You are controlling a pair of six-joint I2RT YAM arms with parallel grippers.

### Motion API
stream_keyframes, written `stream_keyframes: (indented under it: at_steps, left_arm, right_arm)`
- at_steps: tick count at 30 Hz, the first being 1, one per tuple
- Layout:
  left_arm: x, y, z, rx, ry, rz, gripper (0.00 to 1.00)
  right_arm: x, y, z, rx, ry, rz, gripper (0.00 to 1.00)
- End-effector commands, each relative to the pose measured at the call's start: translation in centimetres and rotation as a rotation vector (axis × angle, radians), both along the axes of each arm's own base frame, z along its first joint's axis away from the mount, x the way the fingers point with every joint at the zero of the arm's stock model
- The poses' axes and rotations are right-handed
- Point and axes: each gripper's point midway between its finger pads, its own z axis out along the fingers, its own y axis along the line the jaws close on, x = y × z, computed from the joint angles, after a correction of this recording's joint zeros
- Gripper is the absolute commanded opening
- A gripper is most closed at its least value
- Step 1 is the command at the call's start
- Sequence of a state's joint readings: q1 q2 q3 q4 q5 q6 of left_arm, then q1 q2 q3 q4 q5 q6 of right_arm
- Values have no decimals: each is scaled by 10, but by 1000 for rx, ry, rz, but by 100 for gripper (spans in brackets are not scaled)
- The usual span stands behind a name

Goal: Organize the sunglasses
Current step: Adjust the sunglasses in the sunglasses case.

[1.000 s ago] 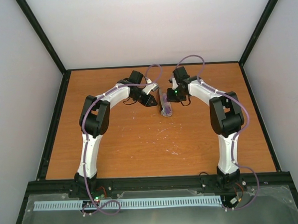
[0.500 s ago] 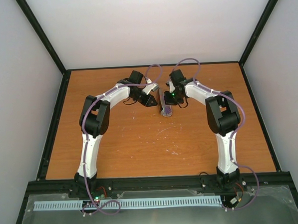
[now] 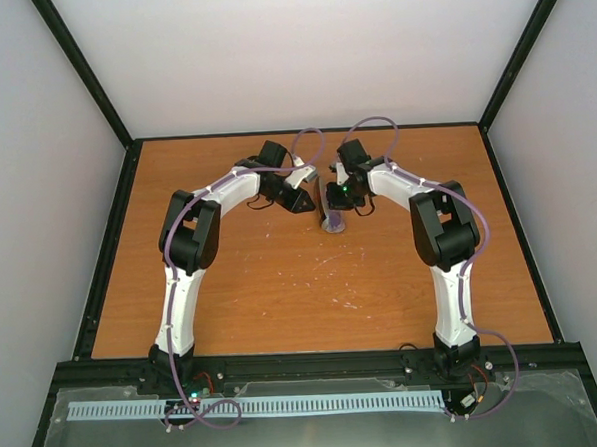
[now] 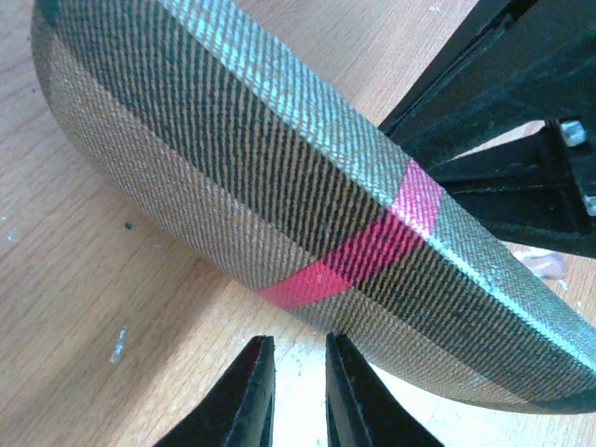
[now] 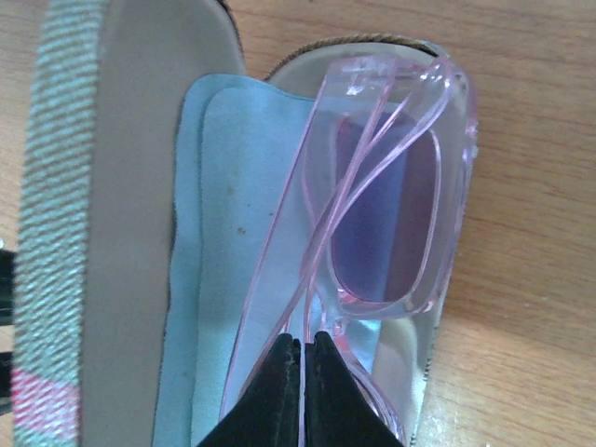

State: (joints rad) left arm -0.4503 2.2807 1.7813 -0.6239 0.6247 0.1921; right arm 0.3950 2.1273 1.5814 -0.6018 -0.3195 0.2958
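Folded sunglasses (image 5: pixel 377 214) lie in the open case (image 5: pixel 130 140), far middle of the desk (image 3: pixel 282 284), lengthwise away from the right claw (image 5: pixel 300 343), shut empty at their nearest end; left claw (image 4: pixel 298 346) barely parted, empty.

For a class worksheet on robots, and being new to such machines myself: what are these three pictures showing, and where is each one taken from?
Two robot arms, left arm and right arm, stand at a wooden table, seen from above. The other pictures come from cameras on their wrists. The left gripper, fingers slightly apart, holds nothing visible beside a woven case with a red band. The right gripper, shut, has its tips at pink sunglasses lying on a blue cloth inside the open case.
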Motion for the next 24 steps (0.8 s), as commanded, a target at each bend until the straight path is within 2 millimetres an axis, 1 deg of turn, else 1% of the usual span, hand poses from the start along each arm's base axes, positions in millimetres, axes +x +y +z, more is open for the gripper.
stream_keyframes:
  at_steps: [1, 3, 7, 9, 10, 11, 14, 20, 24]
  left_arm:
    - [1, -12, 22, -47, -44, -20, 18]
    - [1, -12, 23, -47, -45, -20, 18]
    - [1, -12, 22, -47, -43, -19, 18]
    - [0, -12, 22, -47, -42, -19, 18]
    - [0, -12, 22, -47, -42, -19, 18]
    - [0, -12, 21, -46, -42, -19, 18]
    - [-1, -12, 20, -46, -41, -19, 18]
    - [0, -12, 20, -44, -41, -19, 18]
    - [0, -12, 20, -45, -41, -19, 17]
  right_arm:
    - [-4, -6, 2, -74, -14, 8, 7]
    - [-1, -10, 7, -97, -34, 0, 9]
    - [5, -16, 19, -111, -77, -22, 19]
    - [7, -18, 25, -111, -101, -41, 20]
    - [9, -20, 27, -110, -112, -50, 19]
    - [10, -21, 29, -112, -119, -58, 16]
    - [13, -24, 29, -121, -125, -72, 4]
    - [12, -21, 14, -126, -83, -59, 3]
    - [11, -23, 3, -148, -57, -56, 3]
